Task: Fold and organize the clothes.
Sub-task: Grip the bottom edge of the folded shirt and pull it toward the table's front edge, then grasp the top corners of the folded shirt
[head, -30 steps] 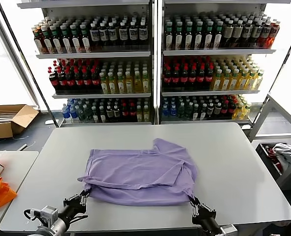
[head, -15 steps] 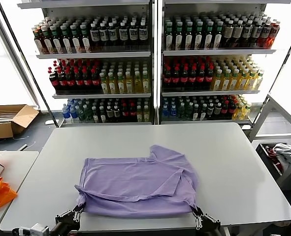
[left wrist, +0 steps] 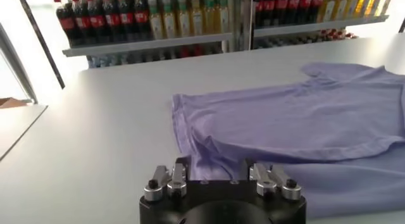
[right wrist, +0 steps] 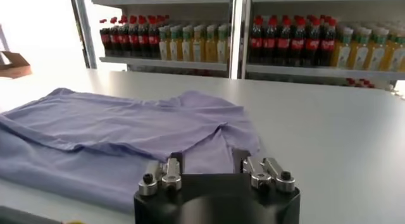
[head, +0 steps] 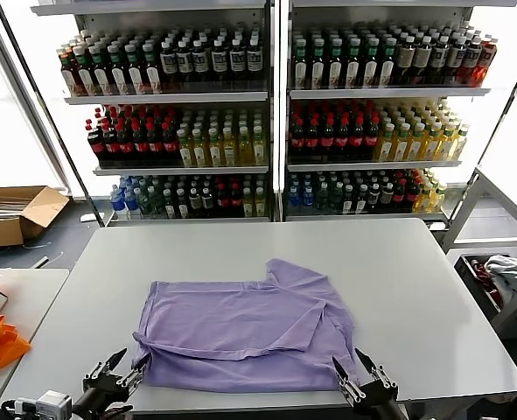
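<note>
Both hands, left hand [head: 115, 374] and right hand [head: 364, 374], gape wide at the T-shirt [head: 241, 325] hem (nothing held); smooth the fold on the bench [head: 415, 280] before regrasping.

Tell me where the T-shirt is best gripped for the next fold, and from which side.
Probably at its two near corners, from the table's near edge. The T-shirt lies flat, already folded over once, with its near hem along that edge. The open left claw and right claw sit just off those corners.
</note>
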Action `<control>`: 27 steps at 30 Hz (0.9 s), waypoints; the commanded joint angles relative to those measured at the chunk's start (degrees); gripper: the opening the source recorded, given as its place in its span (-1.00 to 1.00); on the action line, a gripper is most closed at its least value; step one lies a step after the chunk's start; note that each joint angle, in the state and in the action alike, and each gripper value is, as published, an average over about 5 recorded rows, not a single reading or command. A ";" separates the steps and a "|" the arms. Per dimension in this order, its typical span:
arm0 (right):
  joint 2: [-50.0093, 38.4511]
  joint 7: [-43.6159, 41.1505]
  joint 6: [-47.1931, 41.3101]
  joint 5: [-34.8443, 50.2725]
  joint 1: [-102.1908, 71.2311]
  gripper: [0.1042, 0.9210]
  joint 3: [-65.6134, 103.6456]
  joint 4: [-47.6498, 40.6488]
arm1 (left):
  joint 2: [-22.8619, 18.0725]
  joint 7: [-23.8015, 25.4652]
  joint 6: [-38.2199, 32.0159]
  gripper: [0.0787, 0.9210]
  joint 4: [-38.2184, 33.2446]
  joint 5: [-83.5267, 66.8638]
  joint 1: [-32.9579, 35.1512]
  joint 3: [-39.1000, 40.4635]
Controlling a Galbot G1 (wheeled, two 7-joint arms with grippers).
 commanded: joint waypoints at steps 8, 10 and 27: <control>-8.88 -14.15 -13.18 9.97 35.50 0.75 -4.75 -16.43 | 17.73 -0.03 2.76 0.73 11.52 -14.71 -15.28 6.48; -9.03 -14.80 -15.13 10.69 39.71 0.76 -7.17 -20.07 | 19.82 0.58 2.67 0.76 14.35 -15.13 -18.37 9.06; -5.10 -11.06 -19.19 11.04 57.15 0.76 -18.80 -38.56 | 21.27 1.21 2.13 0.77 32.48 -16.71 -44.71 26.69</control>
